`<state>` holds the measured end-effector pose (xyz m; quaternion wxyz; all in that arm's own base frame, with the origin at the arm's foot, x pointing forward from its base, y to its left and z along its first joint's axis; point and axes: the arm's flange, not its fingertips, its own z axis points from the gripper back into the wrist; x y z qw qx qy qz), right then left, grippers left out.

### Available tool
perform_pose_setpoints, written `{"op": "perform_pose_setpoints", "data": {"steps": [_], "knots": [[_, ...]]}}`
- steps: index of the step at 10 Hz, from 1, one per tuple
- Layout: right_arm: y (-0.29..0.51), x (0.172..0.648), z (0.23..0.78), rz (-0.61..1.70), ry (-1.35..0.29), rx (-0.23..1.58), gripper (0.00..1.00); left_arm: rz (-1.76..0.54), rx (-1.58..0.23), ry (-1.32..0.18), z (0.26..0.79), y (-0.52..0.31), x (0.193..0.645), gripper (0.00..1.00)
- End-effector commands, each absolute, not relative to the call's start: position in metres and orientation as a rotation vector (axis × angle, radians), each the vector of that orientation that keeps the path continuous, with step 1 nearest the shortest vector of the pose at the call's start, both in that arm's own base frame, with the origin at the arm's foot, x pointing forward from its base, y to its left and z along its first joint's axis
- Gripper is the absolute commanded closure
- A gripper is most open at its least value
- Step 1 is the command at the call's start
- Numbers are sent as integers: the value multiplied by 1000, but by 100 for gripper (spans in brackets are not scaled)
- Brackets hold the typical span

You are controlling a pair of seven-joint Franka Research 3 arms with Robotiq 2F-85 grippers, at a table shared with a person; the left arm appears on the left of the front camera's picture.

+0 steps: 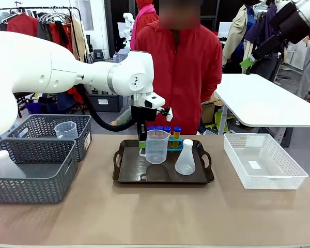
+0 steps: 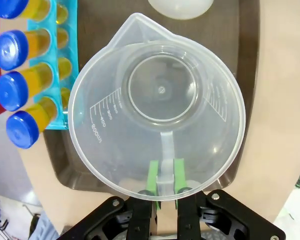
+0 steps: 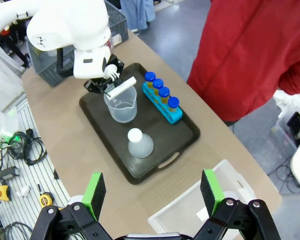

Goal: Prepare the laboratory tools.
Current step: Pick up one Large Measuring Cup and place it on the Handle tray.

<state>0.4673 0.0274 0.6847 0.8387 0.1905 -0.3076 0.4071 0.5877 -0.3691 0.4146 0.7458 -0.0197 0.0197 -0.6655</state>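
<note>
A clear handled measuring jug (image 1: 156,146) is upright at the back left of the dark tray (image 1: 163,178); whether it rests on the tray or hangs just above it I cannot tell. My left gripper (image 2: 165,182) is shut on the jug's handle (image 2: 165,150), which sits between the green pads (image 2: 152,175). Behind the jug, blue-capped orange test tubes (image 1: 168,133) fill the small blue rack (image 2: 66,55). A translucent white conical flask (image 1: 185,157) stands on the tray's right half. My right gripper (image 3: 153,192) hangs open high above the table's right end, holding nothing.
Two grey woven baskets (image 1: 36,170) stand at the left, one holding another jug (image 1: 65,129), the other a flask (image 1: 6,165). A white mesh bin (image 1: 262,161) sits right of the tray. A person in a red jacket (image 1: 183,67) stands at the far side.
</note>
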Motion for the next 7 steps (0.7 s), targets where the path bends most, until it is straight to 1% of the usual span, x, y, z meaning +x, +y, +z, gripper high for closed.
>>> {"op": "perform_pose_setpoints", "data": {"steps": [1, 5, 7], "knots": [[27, 466, 685, 866, -654, 410, 0, -1417, -6, 25, 408, -354, 577, 100], [27, 466, 685, 866, -654, 410, 0, -1378, -10, 28, 389, -340, 581, 100], [27, 466, 685, 866, -654, 410, 0, -1380, -14, 29, 389, -336, 581, 100]]}}
